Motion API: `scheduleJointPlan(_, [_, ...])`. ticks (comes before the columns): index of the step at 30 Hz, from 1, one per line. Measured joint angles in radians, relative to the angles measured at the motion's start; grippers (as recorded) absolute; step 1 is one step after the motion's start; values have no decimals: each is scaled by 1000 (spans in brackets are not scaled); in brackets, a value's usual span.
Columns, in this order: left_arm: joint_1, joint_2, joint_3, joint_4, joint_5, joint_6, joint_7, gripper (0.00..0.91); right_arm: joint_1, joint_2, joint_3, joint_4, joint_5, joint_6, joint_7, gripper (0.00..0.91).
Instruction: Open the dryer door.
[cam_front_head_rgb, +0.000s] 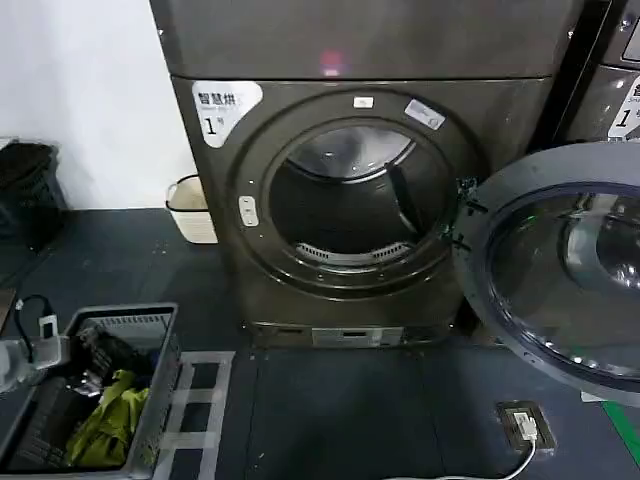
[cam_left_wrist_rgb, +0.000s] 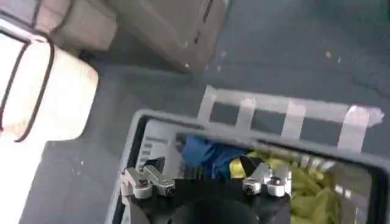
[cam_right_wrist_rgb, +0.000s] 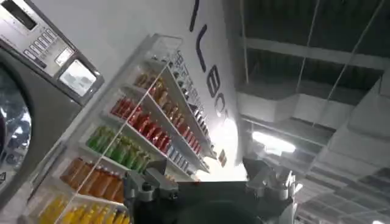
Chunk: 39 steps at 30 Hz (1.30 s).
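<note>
The dryer (cam_front_head_rgb: 500, 110), dark grey-brown with a white "1" label and a pink light, stands ahead. Its drum opening (cam_front_head_rgb: 350, 200) is uncovered. The dryer door (cam_front_head_rgb: 565, 280) is swung wide open to the right on its hinge, grey inner side and tinted glass facing me. My left gripper (cam_left_wrist_rgb: 204, 163) hangs open above a laundry basket (cam_left_wrist_rgb: 244, 140), nothing between its fingers. My right gripper (cam_right_wrist_rgb: 204, 170) points up toward the ceiling and a shelf wall, open and holding nothing.
A grey basket (cam_front_head_rgb: 160, 390) with green and dark clothes sits on the floor at the front left, beside taped marks. A white bin (cam_front_head_rgb: 190, 210) stands left of the dryer. A second machine (cam_front_head_rgb: 610, 90) stands at the right. A floor socket (cam_front_head_rgb: 525, 425) lies below the door.
</note>
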<state>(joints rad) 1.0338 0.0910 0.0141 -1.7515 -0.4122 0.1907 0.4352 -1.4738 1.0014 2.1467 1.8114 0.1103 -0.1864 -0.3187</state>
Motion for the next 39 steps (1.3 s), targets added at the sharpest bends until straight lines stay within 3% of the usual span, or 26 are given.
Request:
scheduleJointPlan(6, [-1,-4,1,42,79,13,61,907,2,11,-3,-1,-2,3,-1,907])
scheduleJointPlan(39, [-6,0,3,66,160,-16,98,907,-13,29,13,-2,-26,30,-21,907])
